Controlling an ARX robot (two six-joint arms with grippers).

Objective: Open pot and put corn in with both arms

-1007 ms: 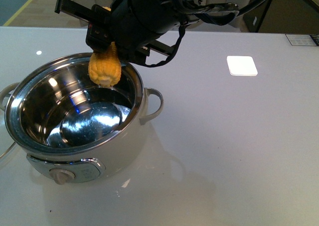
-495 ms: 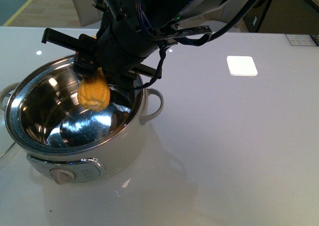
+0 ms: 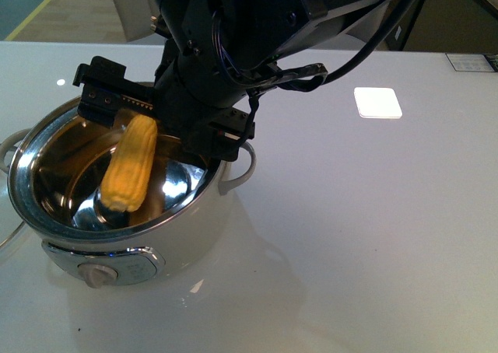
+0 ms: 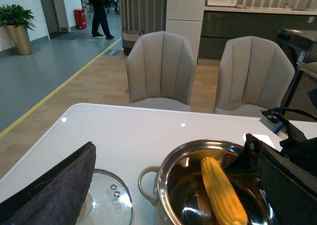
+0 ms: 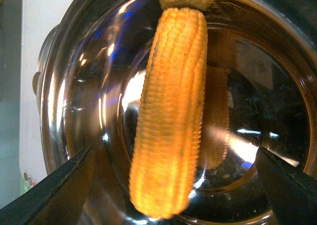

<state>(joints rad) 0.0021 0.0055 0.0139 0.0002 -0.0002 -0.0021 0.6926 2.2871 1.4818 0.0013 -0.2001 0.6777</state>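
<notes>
- White tabletop point(image 3: 373, 236) carries the pot point(image 3: 117, 236), lid point(image 4: 106, 202) already off beside it.
- Corn point(image 3: 128, 162) leans inside the steel bowl, tip low.
- My right gripper point(image 3: 159, 116) hangs above it, fingers spread, released.
- My left gripper is open.

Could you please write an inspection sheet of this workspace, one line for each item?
Surface: white glossy table, mostly bare around the pot.
Job's things: pot open; corn cob inside it, leaning on the steel wall.
Clutter: glass lid on the table beside the pot; white square patch, cannot tell what it is.
Grippers: right gripper open above the pot, fingers apart on both sides of the corn, not touching it; left gripper dark in its wrist view, open.
Cables: black cables loop from the right arm.
Surroundings: two beige chairs, potted plant, a person far away.
</notes>
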